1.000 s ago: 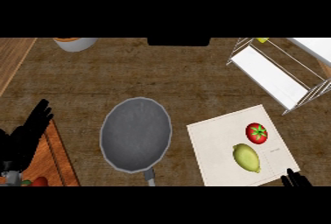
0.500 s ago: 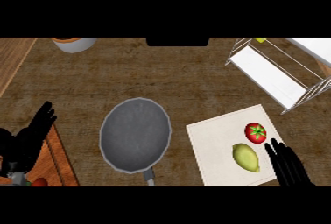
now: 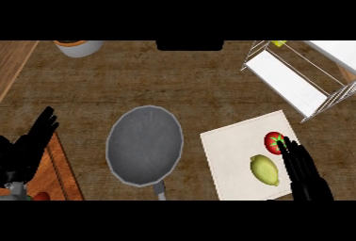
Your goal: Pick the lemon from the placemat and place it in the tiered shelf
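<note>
A dark, rough-grained wooden tabletop point(image 3: 104, 84) seen from above. At lower right lies a pale cream, square placemat point(image 3: 233, 157), turned at a slight angle. On it rests the lemon point(image 3: 265, 169), a smooth yellow-green oval, with a round red tomato point(image 3: 272, 141) just above it. The black right hand point(image 3: 304, 176) lies along the lemon's right side, fingers straight and close together, their tips overlapping the tomato's edge; it holds nothing. At upper right stands the tiered shelf point(image 3: 292, 82), a thin white wire frame with flat white trays, well apart from the lemon. A round, matte grey pan point(image 3: 144, 145) sits mid-view. The left hand point(image 3: 28, 148) rests open at the left edge, over an orange-brown wooden board point(image 3: 59, 174). A grey bowl point(image 3: 78, 47) sits top left.
</note>
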